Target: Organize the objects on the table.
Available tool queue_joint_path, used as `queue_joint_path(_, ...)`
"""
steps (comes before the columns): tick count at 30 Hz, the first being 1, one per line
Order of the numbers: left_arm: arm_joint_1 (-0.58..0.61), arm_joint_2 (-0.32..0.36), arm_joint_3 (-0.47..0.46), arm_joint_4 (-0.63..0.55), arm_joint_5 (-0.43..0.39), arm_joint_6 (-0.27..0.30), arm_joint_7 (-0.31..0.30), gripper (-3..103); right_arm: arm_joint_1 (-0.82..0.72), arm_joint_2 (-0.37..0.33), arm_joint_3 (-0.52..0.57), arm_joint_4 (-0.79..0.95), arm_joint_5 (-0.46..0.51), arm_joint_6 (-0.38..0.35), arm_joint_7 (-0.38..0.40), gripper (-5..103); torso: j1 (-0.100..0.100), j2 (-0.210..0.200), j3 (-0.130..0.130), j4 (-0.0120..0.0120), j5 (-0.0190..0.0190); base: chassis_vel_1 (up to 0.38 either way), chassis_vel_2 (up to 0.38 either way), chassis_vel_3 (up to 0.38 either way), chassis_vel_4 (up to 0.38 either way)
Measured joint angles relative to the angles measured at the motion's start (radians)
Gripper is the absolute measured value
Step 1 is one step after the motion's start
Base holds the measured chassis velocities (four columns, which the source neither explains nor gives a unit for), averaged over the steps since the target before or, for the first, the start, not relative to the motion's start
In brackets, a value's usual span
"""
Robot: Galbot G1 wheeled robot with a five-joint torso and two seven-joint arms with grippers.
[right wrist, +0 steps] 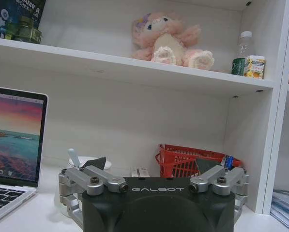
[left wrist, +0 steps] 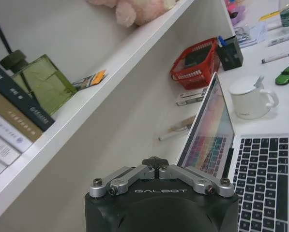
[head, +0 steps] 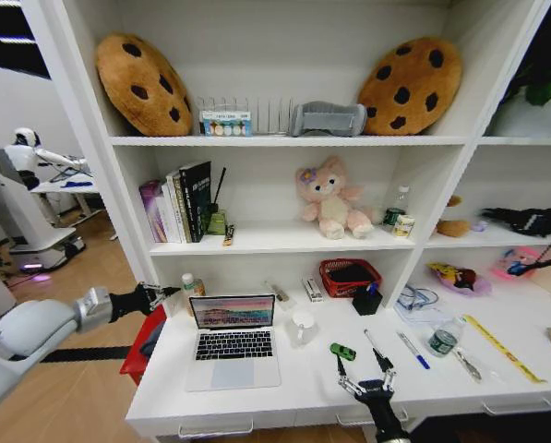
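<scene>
An open silver laptop [head: 231, 337] [left wrist: 260, 179] stands at the left of the white table [head: 303, 383]. To its right lie a tiny green toy car [head: 342, 352] [left wrist: 287, 73], a dark pen [head: 377, 349], a blue pen [head: 413, 351] and a green-labelled clear bottle [head: 445, 336]. My right gripper [head: 364, 373] [right wrist: 151, 164] hovers open at the table's front edge, just in front of the car and dark pen, holding nothing. My left gripper [head: 167, 293] [left wrist: 155, 162] is shut and empty off the table's left end, level with the laptop screen.
A white mug [head: 302, 326] [left wrist: 250, 99], a red basket [head: 350, 275] [right wrist: 195, 162] and a black pen holder [head: 367, 299] stand behind the clutter. A yellow ruler [head: 502, 348] lies at the right. A small bottle [head: 192, 292] stands by the laptop. Shelves above hold books, a plush toy and cushions.
</scene>
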Motion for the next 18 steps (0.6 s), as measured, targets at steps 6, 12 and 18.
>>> queue_joint_path(6,-0.153,-0.034,0.148,0.021,0.004,0.017,0.013,0,-0.002,0.007,0.003,-0.012,-0.003,0.008,0.001,100,0.000,0.000,0.000,0.0003,0.0001,0.000,0.000,0.000,0.000)
queue_joint_path(12,-0.323,-0.057,0.331,0.060,0.013,0.024,0.044,0,0.006,0.033,-0.001,-0.036,-0.019,0.033,0.021,100,0.000,0.000,0.000,0.0004,0.0001,0.000,0.000,0.000,0.000)
queue_joint_path(18,-0.527,-0.077,0.533,0.124,0.028,0.025,0.098,0,-0.016,0.050,-0.004,-0.059,-0.024,0.073,0.015,100,0.000,0.000,0.000,0.0004,0.0003,0.000,0.000,0.000,0.000)
